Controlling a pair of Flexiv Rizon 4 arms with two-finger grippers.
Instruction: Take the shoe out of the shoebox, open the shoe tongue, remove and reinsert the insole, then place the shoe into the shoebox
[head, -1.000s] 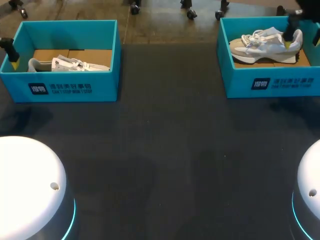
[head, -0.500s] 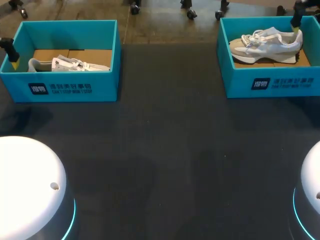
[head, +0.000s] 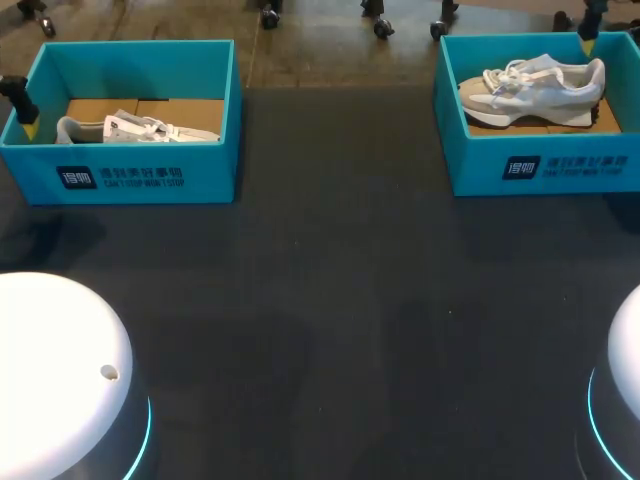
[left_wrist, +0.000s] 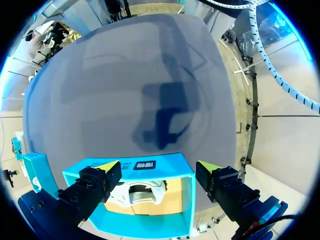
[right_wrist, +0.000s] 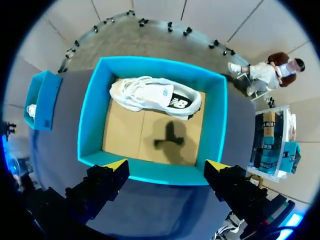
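A: While we're on the head view, where are the shoes?
B: Left shoe (head: 135, 128) lies in the left shoebox (head: 120, 175), far left on the table (head: 330, 300). Right shoe (head: 530, 88) lies in the right shoebox (head: 540, 165), far right, toe left, heel right, by the far wall.
A: Grippers?
B: Left gripper (head: 28, 122) sits at the left shoebox's left wall. Right gripper (head: 588, 40) hangs over the right shoebox's far right corner. Can't judge the fingers from here.
A: Left wrist view?
B: Left gripper (left_wrist: 158, 167) has its fingers spread wide, nothing held. Left shoebox (left_wrist: 187, 200) is under it, and the left shoe (left_wrist: 142, 192) inside sits between the fingers, untouched. Table (left_wrist: 125, 75) stretches ahead. Right shoebox (left_wrist: 35, 172) shows beside one finger.
A: Right wrist view?
B: Right gripper (right_wrist: 167, 165) is wide apart too, empty, above the right shoebox (right_wrist: 90, 120). Right shoe (right_wrist: 155, 95) lies ahead of the fingers, by the wall furthest from them, cardboard floor (right_wrist: 145, 135) between. Left shoebox (right_wrist: 42, 95) is well apart, off to one side, with the left shoe (right_wrist: 31, 110) peeking out.
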